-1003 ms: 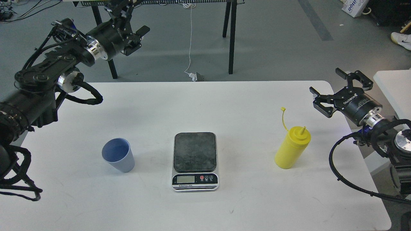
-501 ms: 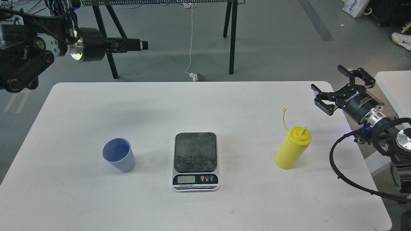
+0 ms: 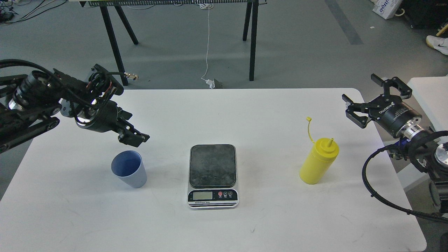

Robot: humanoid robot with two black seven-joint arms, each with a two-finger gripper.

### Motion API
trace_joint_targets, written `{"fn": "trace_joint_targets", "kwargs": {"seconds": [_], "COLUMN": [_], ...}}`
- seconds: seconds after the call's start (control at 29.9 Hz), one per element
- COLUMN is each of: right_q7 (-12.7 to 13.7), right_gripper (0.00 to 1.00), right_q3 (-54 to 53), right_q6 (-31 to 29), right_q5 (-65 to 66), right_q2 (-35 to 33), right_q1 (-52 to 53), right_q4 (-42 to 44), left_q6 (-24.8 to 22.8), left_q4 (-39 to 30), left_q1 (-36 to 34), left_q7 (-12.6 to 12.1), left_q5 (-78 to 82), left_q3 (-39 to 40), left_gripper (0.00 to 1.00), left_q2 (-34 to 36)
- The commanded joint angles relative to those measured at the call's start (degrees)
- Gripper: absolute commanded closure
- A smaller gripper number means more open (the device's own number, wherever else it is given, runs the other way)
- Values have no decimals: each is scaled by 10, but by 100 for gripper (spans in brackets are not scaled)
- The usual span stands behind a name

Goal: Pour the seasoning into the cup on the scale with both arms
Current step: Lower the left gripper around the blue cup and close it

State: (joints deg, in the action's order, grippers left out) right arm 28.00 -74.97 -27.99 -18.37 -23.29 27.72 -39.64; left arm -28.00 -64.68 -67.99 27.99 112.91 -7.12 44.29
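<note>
The light-blue cup (image 3: 128, 169) stands empty on the white table (image 3: 224, 115), left of the scale (image 3: 212, 165). The scale's dark platform is bare. The yellow seasoning bottle (image 3: 317, 162) stands upright right of the scale, its cap strap sticking up. My left gripper (image 3: 134, 136) hovers just above and behind the cup, pointing down to the right; its fingers are seen side-on and cannot be told apart. My right gripper (image 3: 362, 91) is open and empty, above the table's right edge, behind and to the right of the bottle.
A second white table (image 3: 428, 91) stands close on the right, behind my right arm. Black table legs (image 3: 252, 38) and a white cable (image 3: 208, 42) stand on the grey floor beyond the far edge.
My left arm has swung down from high above the far left corner to just above the cup. My right gripper has shifted slightly to the right. Cup, scale and bottle have not moved.
</note>
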Motion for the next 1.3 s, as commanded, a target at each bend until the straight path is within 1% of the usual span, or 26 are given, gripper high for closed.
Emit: {"fn": "trace_joint_targets", "kwargs": {"seconds": [0.0, 0.23, 0.7, 0.8, 0.94, 1.0, 1.07, 1.2, 1.27], "right_q7": [0, 0, 0, 0, 0, 0, 0, 0, 0], "right_gripper": [3, 4, 4, 4, 4, 4, 4, 4, 4], "right_q3": [1, 1, 2, 2, 1, 1, 1, 1, 1], "right_q6": [0, 0, 0, 0, 0, 0, 0, 0, 0], "right_q5": [0, 0, 0, 0, 0, 0, 0, 0, 0], "right_q2": [4, 5, 4, 3, 3, 3, 3, 3, 3], "right_q1": [0, 0, -2, -6, -6, -6, -6, -7, -10], "right_q4": [0, 0, 1, 1, 1, 1, 1, 1, 1], "left_q6": [0, 0, 0, 0, 0, 0, 0, 0, 0], "left_q4": [0, 0, 1, 2, 2, 1, 0, -4, -7], "left_q1": [18, 31, 52, 66, 70, 71, 71, 71, 69], "left_q7": [0, 0, 0, 0, 0, 0, 0, 0, 0], "left_q5": [22, 29, 29, 29, 28, 28, 28, 27, 27], "left_q3": [-2, -1, -1, 0, 0, 0, 0, 2, 2], "left_gripper": [0, 0, 3, 5, 16, 24, 29, 48, 64], "left_q2": [5, 20, 15, 14, 15, 17, 17, 16, 16]}}
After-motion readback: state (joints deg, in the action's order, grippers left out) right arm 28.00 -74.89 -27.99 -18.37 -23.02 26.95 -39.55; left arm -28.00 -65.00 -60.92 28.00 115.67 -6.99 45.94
